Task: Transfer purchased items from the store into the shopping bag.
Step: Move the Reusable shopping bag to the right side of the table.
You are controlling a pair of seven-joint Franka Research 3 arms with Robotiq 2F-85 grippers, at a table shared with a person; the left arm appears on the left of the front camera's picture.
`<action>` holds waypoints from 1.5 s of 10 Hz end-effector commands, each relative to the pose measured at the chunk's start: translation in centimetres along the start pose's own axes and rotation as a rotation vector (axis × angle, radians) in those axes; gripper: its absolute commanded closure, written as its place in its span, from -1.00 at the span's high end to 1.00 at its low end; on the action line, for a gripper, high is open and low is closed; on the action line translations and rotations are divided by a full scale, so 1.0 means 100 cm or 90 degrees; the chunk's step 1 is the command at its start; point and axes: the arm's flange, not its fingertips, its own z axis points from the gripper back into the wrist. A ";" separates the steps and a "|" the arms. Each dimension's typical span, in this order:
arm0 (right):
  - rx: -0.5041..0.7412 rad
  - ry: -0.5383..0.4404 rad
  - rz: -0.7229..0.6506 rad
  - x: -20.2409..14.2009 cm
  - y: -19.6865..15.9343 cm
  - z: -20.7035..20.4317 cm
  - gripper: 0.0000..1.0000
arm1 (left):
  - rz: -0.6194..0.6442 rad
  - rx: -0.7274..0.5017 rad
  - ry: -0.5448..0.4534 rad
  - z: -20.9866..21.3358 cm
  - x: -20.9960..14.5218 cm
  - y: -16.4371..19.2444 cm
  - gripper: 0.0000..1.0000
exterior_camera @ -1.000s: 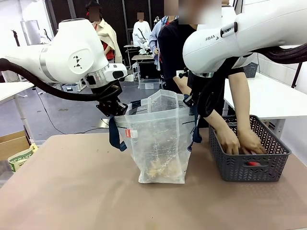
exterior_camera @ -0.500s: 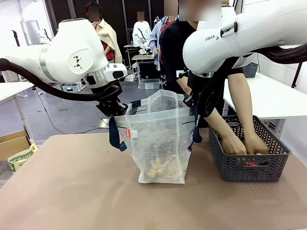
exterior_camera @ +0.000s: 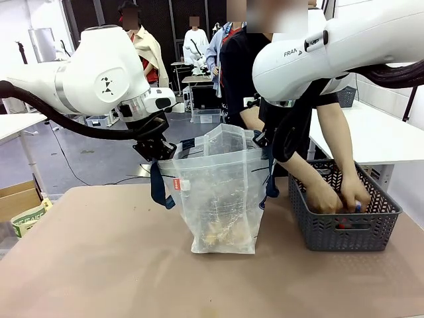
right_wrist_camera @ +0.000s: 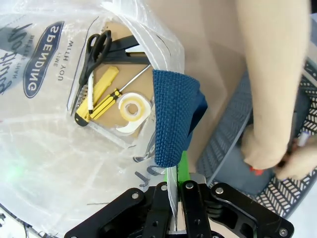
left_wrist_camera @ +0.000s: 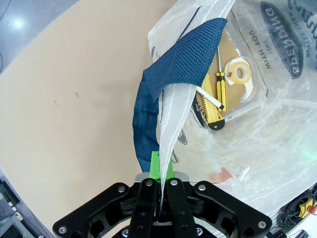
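Note:
The shopping bag (exterior_camera: 222, 192), translucent white with navy handles, stands upright mid-table. My left gripper (exterior_camera: 159, 152) is shut on its left rim (left_wrist_camera: 163, 148) beside the blue strap (left_wrist_camera: 183, 54). My right gripper (exterior_camera: 262, 140) is shut on the right rim (right_wrist_camera: 173, 173) by the other strap (right_wrist_camera: 171, 114). Both hold the mouth open. At the bag's bottom lie purchased items: scissors (right_wrist_camera: 96, 44), a yellow knife (right_wrist_camera: 94, 94), a screwdriver (left_wrist_camera: 220, 82) and a tape roll (right_wrist_camera: 132, 108). The store (exterior_camera: 344, 228), a dark grey lattice basket, sits to the right. A person's two hands (exterior_camera: 324, 197) are inside it, handling small items.
The person stands at the table's far side, behind the bag and the basket. A cardboard box and a green packet (exterior_camera: 26, 217) sit off the table's left edge. The tan tabletop (exterior_camera: 99, 265) spreads in front of the bag.
The person's hands have shifted inside the basket, and the one on the right has risen a little toward the right wall. Both grippers and the bag have stayed still.

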 end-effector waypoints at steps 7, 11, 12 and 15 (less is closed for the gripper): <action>0.000 0.000 -0.001 0.000 -0.001 0.000 -1.00 | 0.009 0.003 -0.003 0.000 0.000 0.001 -1.00; 0.000 0.000 -0.001 0.000 -0.001 0.000 -1.00 | 0.009 0.003 -0.003 0.000 0.000 0.001 -1.00; 0.000 0.000 -0.001 0.000 -0.001 0.000 -1.00 | 0.009 0.003 -0.003 0.000 0.000 0.001 -1.00; 0.000 0.000 -0.001 0.000 -0.001 0.000 -1.00 | 0.009 0.003 -0.003 0.000 0.000 0.001 -1.00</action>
